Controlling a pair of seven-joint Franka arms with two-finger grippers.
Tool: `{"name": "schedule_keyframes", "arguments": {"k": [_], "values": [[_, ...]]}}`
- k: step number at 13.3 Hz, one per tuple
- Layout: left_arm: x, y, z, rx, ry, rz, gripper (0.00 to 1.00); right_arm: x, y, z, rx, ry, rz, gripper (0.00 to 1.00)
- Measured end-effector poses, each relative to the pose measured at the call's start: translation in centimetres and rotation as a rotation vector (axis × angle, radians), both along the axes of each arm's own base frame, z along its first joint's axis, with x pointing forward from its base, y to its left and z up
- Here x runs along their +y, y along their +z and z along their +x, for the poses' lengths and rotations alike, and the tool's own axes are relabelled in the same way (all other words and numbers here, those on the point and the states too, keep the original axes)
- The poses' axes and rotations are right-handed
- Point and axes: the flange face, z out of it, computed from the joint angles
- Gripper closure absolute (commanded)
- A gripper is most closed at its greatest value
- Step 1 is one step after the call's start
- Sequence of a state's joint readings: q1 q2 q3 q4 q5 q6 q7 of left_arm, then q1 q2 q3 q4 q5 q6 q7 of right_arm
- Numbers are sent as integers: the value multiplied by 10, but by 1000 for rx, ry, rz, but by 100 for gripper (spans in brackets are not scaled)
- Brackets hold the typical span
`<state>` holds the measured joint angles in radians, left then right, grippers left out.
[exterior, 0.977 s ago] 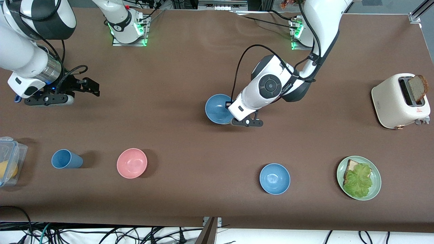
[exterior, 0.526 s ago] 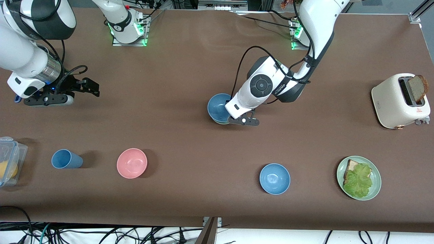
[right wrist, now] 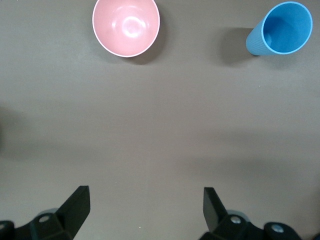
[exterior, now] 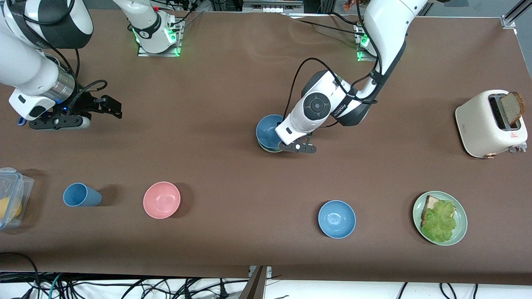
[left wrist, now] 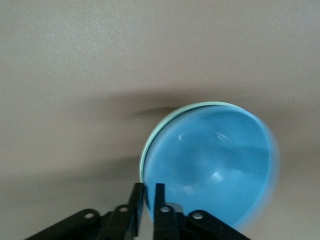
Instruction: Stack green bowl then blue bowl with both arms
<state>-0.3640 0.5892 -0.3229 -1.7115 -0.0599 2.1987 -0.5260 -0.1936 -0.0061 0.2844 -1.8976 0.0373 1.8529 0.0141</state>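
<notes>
Pinching the blue bowl's (exterior: 268, 131) rim, left gripper (exterior: 297, 148) sets it into green bowl (left wrist: 150, 145) at mid-table, w/ right gripper (exterior: 62, 120) spread, waiting well apart.

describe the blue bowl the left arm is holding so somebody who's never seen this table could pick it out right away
Start at the white toaster at the left arm's end of the table and look toward the middle, where the left gripper pinches a bowl's rim. That blue bowl sits inside a green bowl, whose pale rim shows around it. The other blue bowl stands alone, nearer the front camera.
</notes>
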Motion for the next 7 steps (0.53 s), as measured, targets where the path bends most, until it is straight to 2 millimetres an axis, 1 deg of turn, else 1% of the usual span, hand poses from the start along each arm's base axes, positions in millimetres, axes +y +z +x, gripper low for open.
{"name": "schedule_keyframes", "arguments": {"k": [3,4,6,7], "values": [[0,1,2,-5,3,-2,0,0,0,0,0,0,0,0],[1,5,4,-13,6,-5,0,0,0,0,0,0,0,0],[5,23,14,-37,17,-12,0,0,0,0,0,0,0,0],[9,39,20,-47,24,-11,0,0,0,0,0,0,0,0]]}}
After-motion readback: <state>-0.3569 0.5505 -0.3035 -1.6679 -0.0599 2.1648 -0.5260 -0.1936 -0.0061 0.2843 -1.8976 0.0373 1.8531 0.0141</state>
